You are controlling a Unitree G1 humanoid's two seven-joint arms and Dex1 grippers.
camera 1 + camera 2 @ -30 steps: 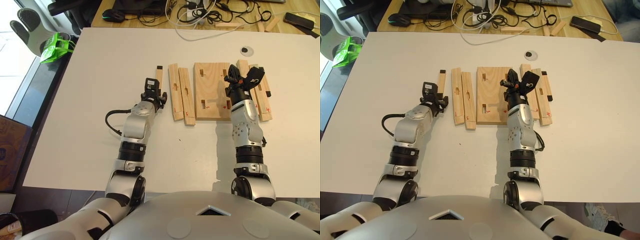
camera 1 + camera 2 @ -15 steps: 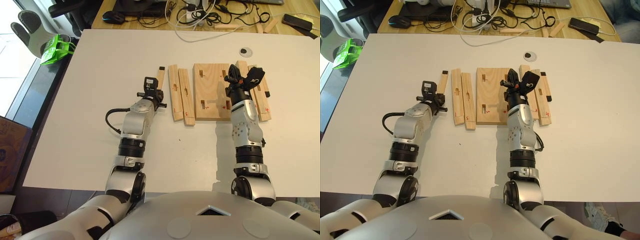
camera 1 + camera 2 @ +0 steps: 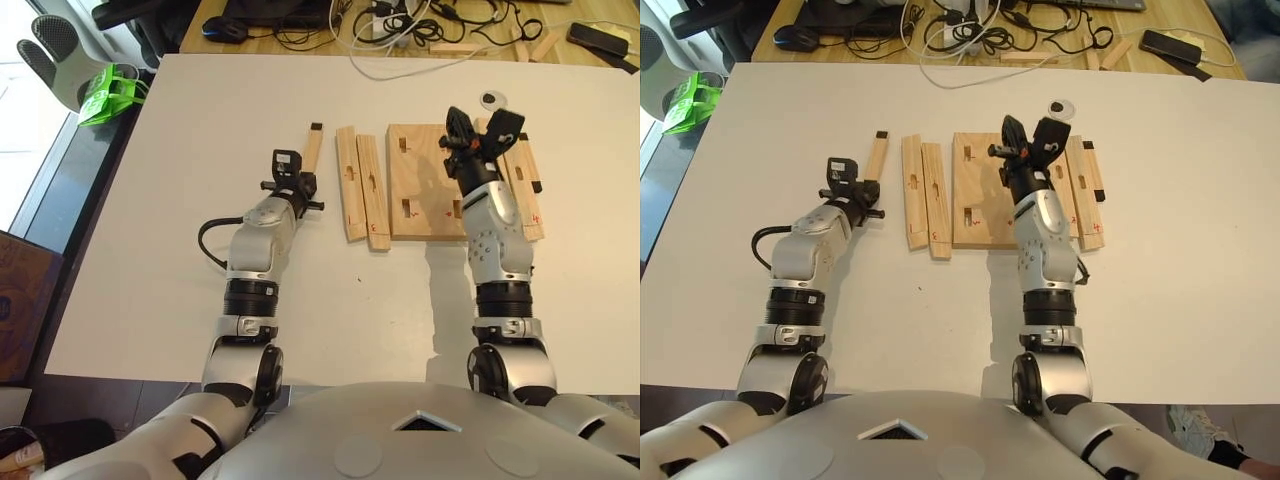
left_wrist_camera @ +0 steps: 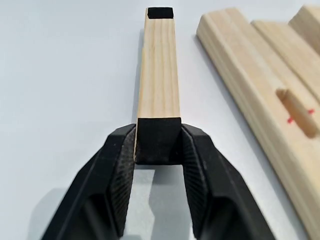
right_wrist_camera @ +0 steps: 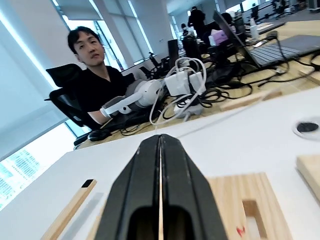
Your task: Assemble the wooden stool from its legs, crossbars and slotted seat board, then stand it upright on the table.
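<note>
Left gripper [image 4: 158, 142] sits low on the white table [image 3: 220, 110], jaws clenched on the near black-capped end of a slim pale wooden bar [image 4: 159, 75]. One black ribbed finger [image 4: 121, 160] presses each side of the cap. The bar lies flat on the table, its far end also capped black, pointing away from the robot. It rests just left of the other parts, apart from them. Right gripper [image 5: 160, 150] is raised off the table above the right half of the square pale wooden seat board with rectangular slots [image 3: 425, 180]. Its jaws are pressed together with nothing between them. The board lies flat at the table's middle. Two longer notched wooden bars [image 3: 360, 188] lie side by side just left of the board, parallel to its edge, with small red marks on them. More wooden bars [image 3: 527, 195] lie along the board's right edge, partly hidden behind the right arm, so I cannot tell their number. A small round black-and-white disc [image 3: 491, 99] sits on the table beyond the board's far right corner. A wooden desk strewn with cables [image 3: 400, 20] butts against the table's far edge. A green bag [image 3: 105, 92] sits off the table's far left corner.
</note>
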